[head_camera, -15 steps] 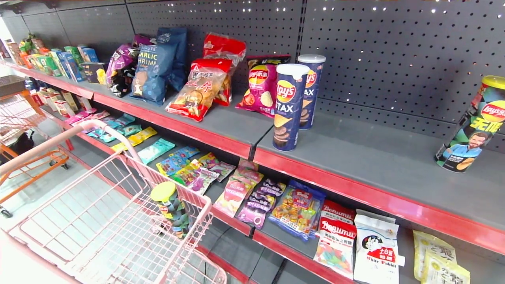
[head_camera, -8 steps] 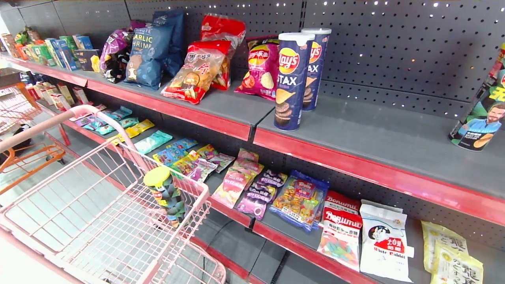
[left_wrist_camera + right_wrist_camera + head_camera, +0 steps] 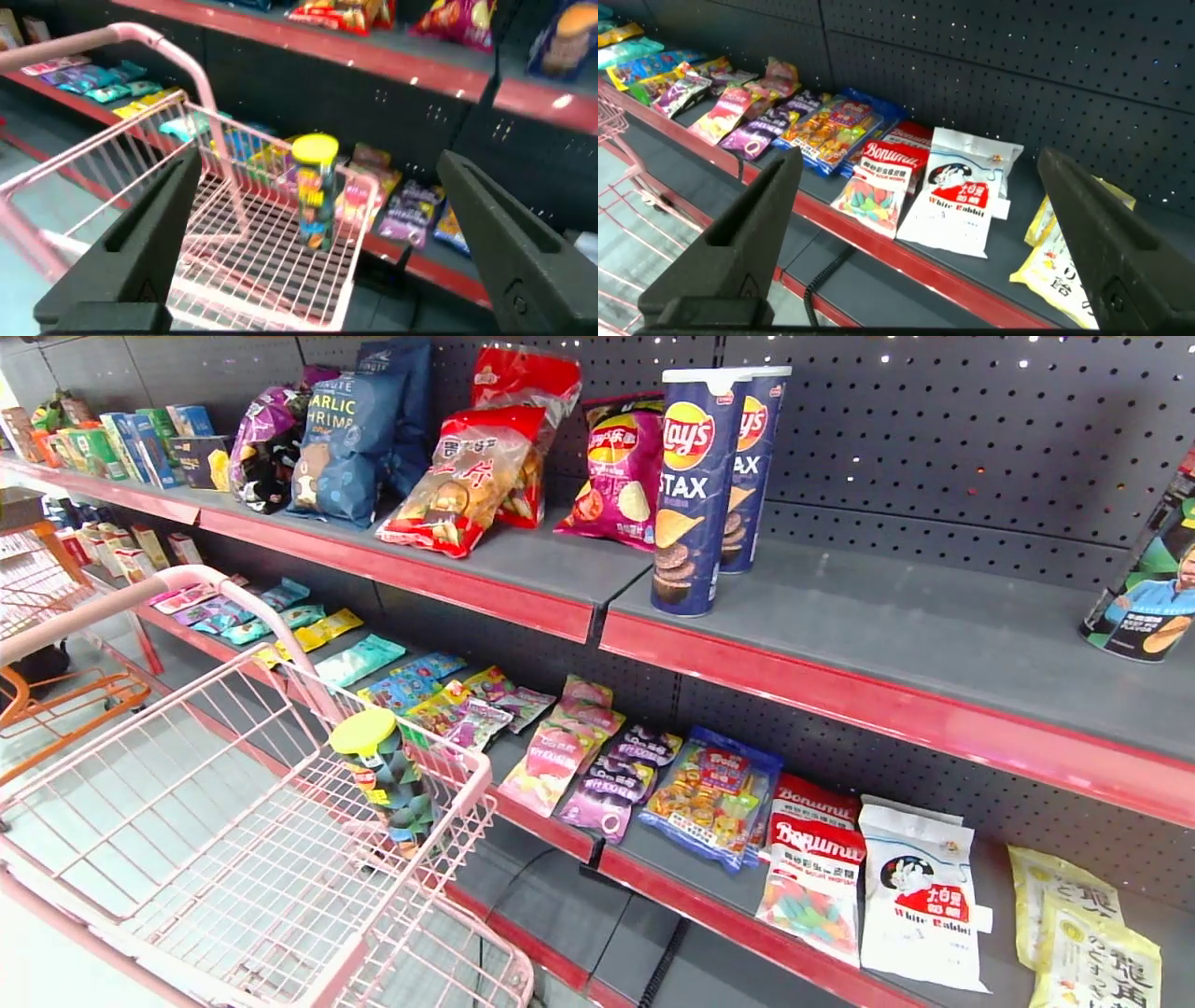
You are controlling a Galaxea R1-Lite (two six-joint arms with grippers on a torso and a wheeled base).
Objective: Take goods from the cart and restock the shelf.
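Left wrist view: the left gripper (image 3: 318,161) has its jaws spread wide and empty. The yellow-lidded chip can (image 3: 315,196) stands upright well beyond them, about centred in their gap, against the far wire wall of the pink cart (image 3: 262,266).

The can is tall and narrow on a wire floor, so I judge that one finger touching first would tip it. A finger could also snag the cart's rim, and a push might roll the wheeled cart.

The right gripper (image 3: 917,159) is likewise spread and empty, with a white candy bag (image 3: 957,191) on the lower shelf beyond its gap.

The grey upper shelf (image 3: 887,644) has a red lip and a pegboard back. It lies bare between two blue chip tubes (image 3: 695,495) and a green chip can (image 3: 1144,588). An orange cart (image 3: 56,695) stands down the aisle.
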